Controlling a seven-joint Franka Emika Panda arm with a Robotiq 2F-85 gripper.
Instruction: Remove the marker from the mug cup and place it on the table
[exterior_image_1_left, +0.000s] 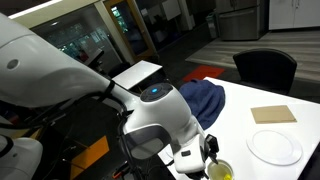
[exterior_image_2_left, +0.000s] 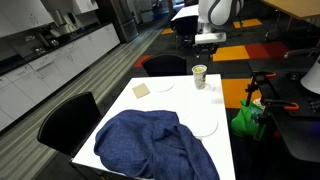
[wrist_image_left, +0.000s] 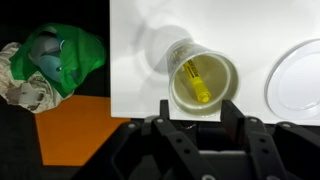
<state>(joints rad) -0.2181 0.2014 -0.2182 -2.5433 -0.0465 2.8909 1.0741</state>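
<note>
The white mug cup stands near the edge of the white table. The yellow marker leans inside it. My gripper is open and empty, its two black fingers just above and on either side of the cup's near rim, apart from the marker. In both exterior views the gripper hangs over the cup, with the marker's tip showing inside it.
On the table lie a blue cloth, a tan board, a small saucer and a larger plate, partly shown at the wrist view's right edge. Black chairs surround it. A green bag sits on the floor beside the table.
</note>
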